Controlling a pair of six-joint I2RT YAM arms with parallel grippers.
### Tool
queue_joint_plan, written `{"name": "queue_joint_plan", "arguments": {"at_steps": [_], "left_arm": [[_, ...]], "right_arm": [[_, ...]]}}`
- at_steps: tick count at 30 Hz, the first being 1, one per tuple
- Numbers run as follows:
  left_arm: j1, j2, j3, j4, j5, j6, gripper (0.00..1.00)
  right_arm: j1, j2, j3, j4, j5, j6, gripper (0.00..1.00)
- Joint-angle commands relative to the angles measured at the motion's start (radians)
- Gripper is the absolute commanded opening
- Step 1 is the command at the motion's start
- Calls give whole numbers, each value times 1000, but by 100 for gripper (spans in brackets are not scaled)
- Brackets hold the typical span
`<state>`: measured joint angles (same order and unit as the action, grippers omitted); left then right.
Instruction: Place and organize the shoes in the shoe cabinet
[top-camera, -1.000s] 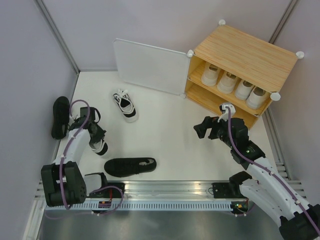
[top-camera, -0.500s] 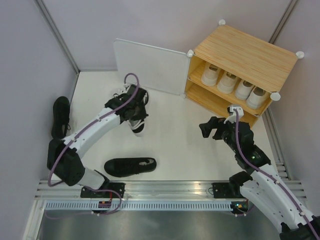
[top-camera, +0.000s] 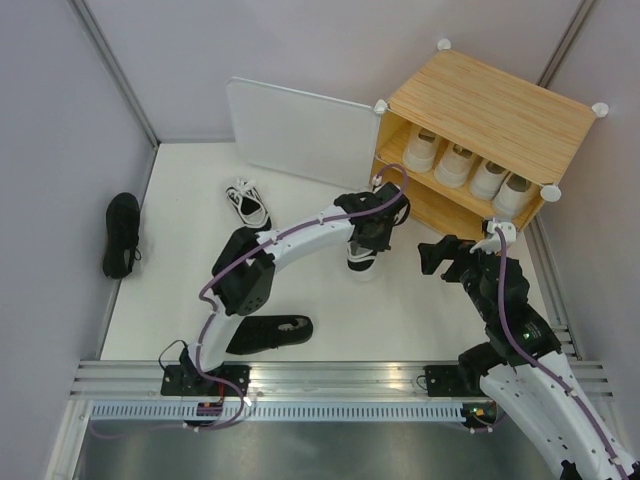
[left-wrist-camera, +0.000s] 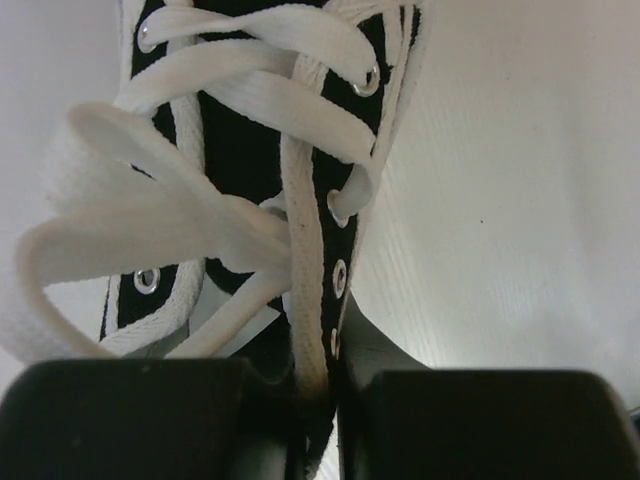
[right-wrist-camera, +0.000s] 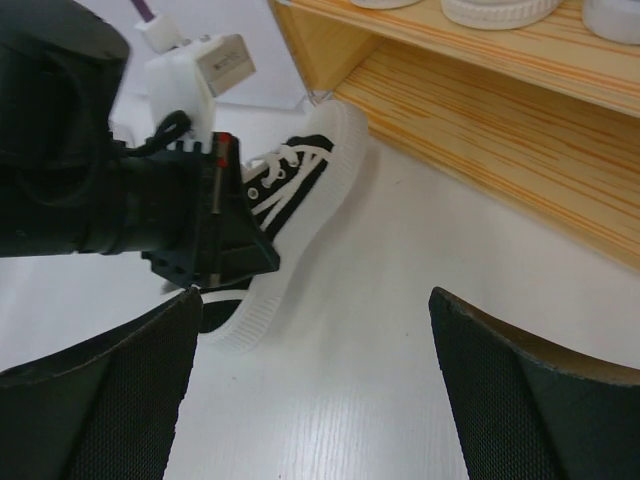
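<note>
My left gripper (top-camera: 374, 226) is shut on the laced edge of a black-and-white sneaker (top-camera: 361, 257), held low over the floor just in front of the shoe cabinet (top-camera: 490, 110). In the left wrist view the jaws (left-wrist-camera: 320, 400) pinch the sneaker's (left-wrist-camera: 250, 150) eyelet strip and a lace. In the right wrist view the sneaker (right-wrist-camera: 300, 190) points its toe at the cabinet's lower shelf (right-wrist-camera: 480, 130). My right gripper (top-camera: 441, 258) is open and empty, to the right of the sneaker; it also shows in the right wrist view (right-wrist-camera: 315, 380). Several white shoes (top-camera: 465, 165) stand on the upper shelf.
The white door panel (top-camera: 300, 132) stands open to the cabinet's left. A second black-and-white sneaker (top-camera: 248, 203) lies near it. One black shoe (top-camera: 122, 233) lies by the left wall, another (top-camera: 262, 333) near the front rail. Grey walls close both sides.
My left arm has swung from the left side of the floor across to the cabinet front, carrying the black-and-white sneaker. My right gripper has drifted slightly right and nearer.
</note>
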<state>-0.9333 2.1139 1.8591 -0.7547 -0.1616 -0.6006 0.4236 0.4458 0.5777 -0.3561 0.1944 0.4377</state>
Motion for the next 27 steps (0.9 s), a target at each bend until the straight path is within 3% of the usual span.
{"name": "queue_joint_plan", "arguments": {"at_steps": [1, 3, 7, 10, 12, 22, 27], "left_arm": [[-24, 88, 107, 11, 22, 90, 15], [-25, 110, 121, 11, 25, 90, 26], [-25, 98, 111, 12, 25, 84, 67], [-25, 52, 95, 9, 25, 84, 89], [-25, -1, 77, 11, 22, 76, 98], [11, -294, -26, 9, 13, 90, 100], [166, -451, -190, 11, 37, 88, 100]], "right_arm": [[4, -2, 31, -35, 10, 1, 98], [6, 4, 28, -38, -12, -1, 98], [6, 5, 28, -53, -18, 4, 97], [6, 11, 36, -57, -13, 3, 98], [6, 22, 51, -64, -4, 3, 98], [6, 135, 54, -34, -35, 65, 98], [9, 246, 14, 40, -43, 172, 97]]}}
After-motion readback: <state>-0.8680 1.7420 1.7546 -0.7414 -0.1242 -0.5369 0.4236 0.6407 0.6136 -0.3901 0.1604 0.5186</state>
